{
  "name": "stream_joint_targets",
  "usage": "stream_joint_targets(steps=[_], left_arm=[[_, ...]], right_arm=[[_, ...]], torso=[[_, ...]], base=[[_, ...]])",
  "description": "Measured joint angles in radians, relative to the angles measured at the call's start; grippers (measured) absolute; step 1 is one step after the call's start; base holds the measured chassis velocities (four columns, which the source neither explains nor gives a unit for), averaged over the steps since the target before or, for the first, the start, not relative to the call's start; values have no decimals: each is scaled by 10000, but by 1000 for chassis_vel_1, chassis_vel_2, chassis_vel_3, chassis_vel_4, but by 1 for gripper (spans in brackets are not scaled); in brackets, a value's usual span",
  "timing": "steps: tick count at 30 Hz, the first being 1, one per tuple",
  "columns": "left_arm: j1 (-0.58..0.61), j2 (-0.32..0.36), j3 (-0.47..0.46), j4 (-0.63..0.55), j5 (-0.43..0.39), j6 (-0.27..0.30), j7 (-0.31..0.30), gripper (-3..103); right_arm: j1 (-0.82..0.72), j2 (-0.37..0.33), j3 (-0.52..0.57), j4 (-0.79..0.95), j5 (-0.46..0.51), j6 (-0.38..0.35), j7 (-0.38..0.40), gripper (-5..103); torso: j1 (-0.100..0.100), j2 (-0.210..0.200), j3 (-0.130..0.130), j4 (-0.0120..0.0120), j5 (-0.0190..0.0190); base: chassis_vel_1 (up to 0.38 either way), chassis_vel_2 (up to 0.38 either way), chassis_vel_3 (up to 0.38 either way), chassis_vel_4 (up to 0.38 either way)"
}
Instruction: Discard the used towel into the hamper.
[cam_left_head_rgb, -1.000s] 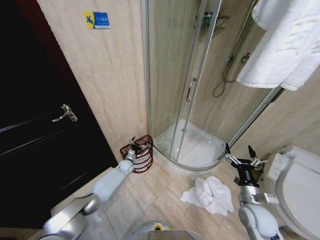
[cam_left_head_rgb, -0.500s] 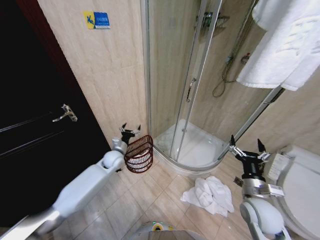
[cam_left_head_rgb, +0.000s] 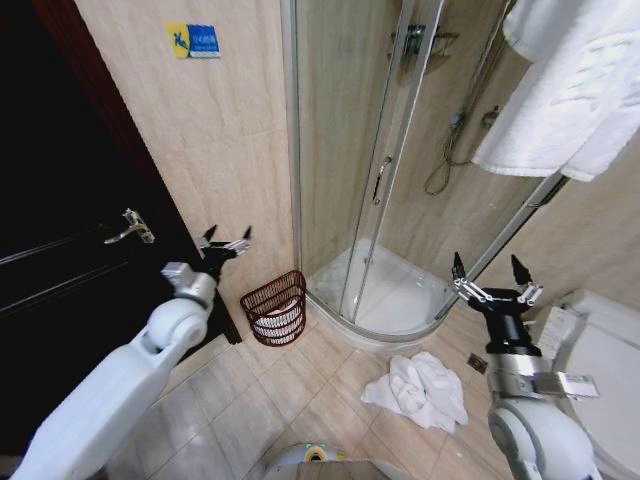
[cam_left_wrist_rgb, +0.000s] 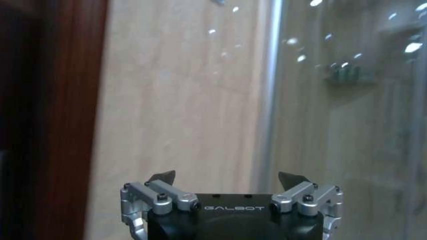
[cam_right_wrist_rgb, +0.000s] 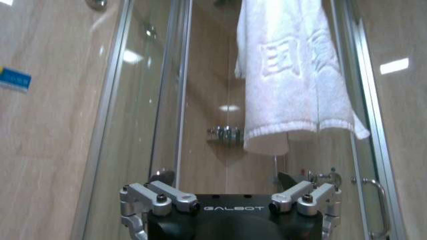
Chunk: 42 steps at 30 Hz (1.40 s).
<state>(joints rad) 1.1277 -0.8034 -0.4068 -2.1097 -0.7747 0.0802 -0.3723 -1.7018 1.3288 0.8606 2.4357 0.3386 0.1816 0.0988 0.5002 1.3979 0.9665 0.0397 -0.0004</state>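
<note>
The used towel (cam_left_head_rgb: 418, 388) lies crumpled and white on the tiled floor in front of the shower. The hamper (cam_left_head_rgb: 277, 307), a dark reddish-brown wire basket, stands against the wall beside the shower's edge, and something white shows through its lattice. My left gripper (cam_left_head_rgb: 227, 240) is open in the air, above and to the left of the hamper and near the door frame. In the left wrist view the left gripper (cam_left_wrist_rgb: 227, 178) faces the tan wall with nothing between its fingers. My right gripper (cam_left_head_rgb: 492, 279) is open, raised above and right of the towel; the right wrist view shows the right gripper (cam_right_wrist_rgb: 225, 178) empty.
A curved glass shower enclosure (cam_left_head_rgb: 380, 180) fills the middle. On the left is a dark door (cam_left_head_rgb: 70, 270) with a metal handle (cam_left_head_rgb: 130, 228). A white towel (cam_left_head_rgb: 575, 90) hangs at the upper right, and a toilet (cam_left_head_rgb: 600, 375) stands at the right edge.
My left arm has lifted up and to the left, away from the hamper's rim. The right gripper has risen a little. The towel on the floor has not moved.
</note>
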Motion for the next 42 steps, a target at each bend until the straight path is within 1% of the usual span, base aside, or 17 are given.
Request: stream_joint_targets(steps=[1,2,3,4,6,8,12,14,16,17,20,22,23,26,29,34,42], left_arm=[[692,-244,-581,-250,412,-54,194,100],[1073,-401,-880,-447,659,-102,256,100],[1946,-860,-1477,-1075,1093,-211,230,100],[1946,-860,-1477,-1075,1093,-211,230,100],[3103,-1593,-2082,-2176,1450,-260,48,100],[4012,-2217,-2243,-2983,1805,-375,0,100],[4150,-2340,-2241,-3178,1873,-429,3,100],[3897,-2265,-2200,-3124,1749,-508,134,100],[3824,-2258,-2153,-3105,1633,-588,222,100],[3733,-2263,-2073,-3084,1460,-691,371,100],[3361,-2277,-1703,-2765,1336,-978,665,100],[3288,-2262,-1610,-2692,1342,-1010,712,100],[3171,-2231,-1416,-2587,1375,-1043,768,100],[3069,-2228,-1255,-2519,1406,-1058,789,100],[2792,-2276,-822,-2250,1531,-1114,794,100],[2689,-2270,-585,-2105,1675,-1177,803,100],[2543,-2035,-129,-2078,1641,-1214,810,100]], right_arm=[[-23,37,74,1,105,128,-86,100],[-33,59,129,1,155,201,-128,100],[-56,143,267,22,237,326,-222,100],[-56,143,267,22,237,326,-222,100],[-83,395,440,88,344,415,-301,100],[-95,796,462,181,366,413,-302,100],[-117,1041,413,219,261,408,-300,100],[-242,1266,421,297,76,443,-303,100],[-317,1340,450,349,61,467,-303,100],[-404,1409,513,385,56,507,-303,100],[-600,1486,762,408,34,545,-305,100],[-614,1485,808,408,37,532,-296,100],[-623,1477,870,408,49,509,-271,100],[-627,1451,926,408,74,495,-257,100],[-664,1435,1079,360,161,510,-233,100],[-669,1463,1150,313,197,540,-226,100],[-673,1583,1168,255,205,583,-201,100]], torso=[[0,0,0,-1,1],[0,0,0,0,0],[0,0,0,2,0],[0,0,0,2,0],[-2,1,-2,4,3],[-4,1,-2,4,3],[-5,2,-3,3,5],[-2,1,-1,-5,4],[-1,0,0,-6,4],[0,0,0,-4,3],[0,0,0,-2,2],[0,0,0,-2,3],[0,0,0,-2,4],[0,0,0,0,5],[0,0,0,0,3],[0,0,0,0,2],[0,0,0,-1,3]], base=[[0,0,0,0],[0,0,0,0],[0,0,0,0],[0,0,0,0],[0,0,0,0],[0,0,0,0],[0,0,0,0],[0,0,0,0],[0,0,0,0],[0,0,0,0],[0,0,0,0],[0,0,0,0],[0,0,0,0],[0,0,0,0],[0,0,0,0],[-19,-35,23,23],[-134,-138,128,144]])
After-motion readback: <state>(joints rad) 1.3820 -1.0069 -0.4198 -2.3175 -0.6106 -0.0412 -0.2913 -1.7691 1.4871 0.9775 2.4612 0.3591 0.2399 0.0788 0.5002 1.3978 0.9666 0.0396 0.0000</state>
